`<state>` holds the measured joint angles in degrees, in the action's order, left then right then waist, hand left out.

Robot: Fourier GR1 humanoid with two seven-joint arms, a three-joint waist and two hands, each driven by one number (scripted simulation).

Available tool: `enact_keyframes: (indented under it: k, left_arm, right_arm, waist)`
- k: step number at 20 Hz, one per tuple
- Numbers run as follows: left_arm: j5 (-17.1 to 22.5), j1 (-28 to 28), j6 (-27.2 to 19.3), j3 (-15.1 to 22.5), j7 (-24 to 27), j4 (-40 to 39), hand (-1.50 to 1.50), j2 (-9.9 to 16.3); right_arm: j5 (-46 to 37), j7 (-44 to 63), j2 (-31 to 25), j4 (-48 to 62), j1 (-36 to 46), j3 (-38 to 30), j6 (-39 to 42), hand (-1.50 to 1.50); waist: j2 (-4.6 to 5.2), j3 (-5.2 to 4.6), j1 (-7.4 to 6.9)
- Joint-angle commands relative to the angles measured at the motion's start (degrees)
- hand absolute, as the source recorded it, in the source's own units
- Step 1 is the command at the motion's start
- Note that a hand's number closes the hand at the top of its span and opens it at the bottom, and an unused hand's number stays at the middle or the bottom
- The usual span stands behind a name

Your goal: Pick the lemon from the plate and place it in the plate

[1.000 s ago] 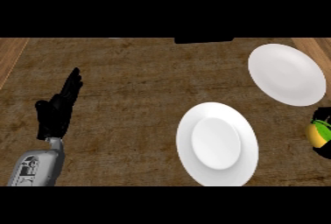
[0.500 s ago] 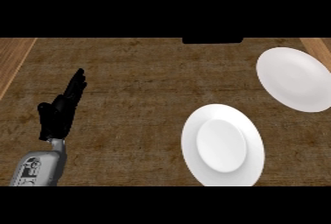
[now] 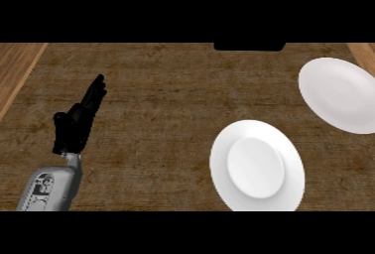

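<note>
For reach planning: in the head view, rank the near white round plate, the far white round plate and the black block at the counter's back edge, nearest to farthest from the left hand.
Measured from the left hand, resting open at the view's left:
1. Near white round plate, right of the hand, at the lower middle.
2. Black block at the counter's back edge, top, right of centre; close to the first.
3. Far white round plate, upper right.

Left hand point(image 3: 75, 124): black, open, fingers straight and held together, pointing up and slightly right, thumb set out a little to the left; it rests at the view's left side. Left forearm point(image 3: 50, 190): grey, entering from the lower left edge, narrowing to a slim wrist just beneath the hand. Right hand and right forearm: outside the head view.
</note>
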<state>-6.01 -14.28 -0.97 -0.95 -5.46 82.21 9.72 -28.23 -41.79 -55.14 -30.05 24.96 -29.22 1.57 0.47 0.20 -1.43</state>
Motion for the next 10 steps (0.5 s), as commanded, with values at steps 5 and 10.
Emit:
enact_keyframes:
  k: [5,10]
  left_arm:
    - [-0.7,-0.4,0.4,0.8,0.4,-0.5,0.00,-0.8]
    - [-1.1,-1.3,-0.6,1.2,-2.0,1.8,0.00,-1.6]
  right_arm:
    - [-4.3,4.5,5.7,7.9,14.0,5.9,0.1,1.50]
    - [-6.9,3.6,9.3,13.3,17.7,7.5,-3.3,1.50]
  waist:
    - [0.07,-0.08,-0.59]
    - [0.22,-0.03,-0.79]
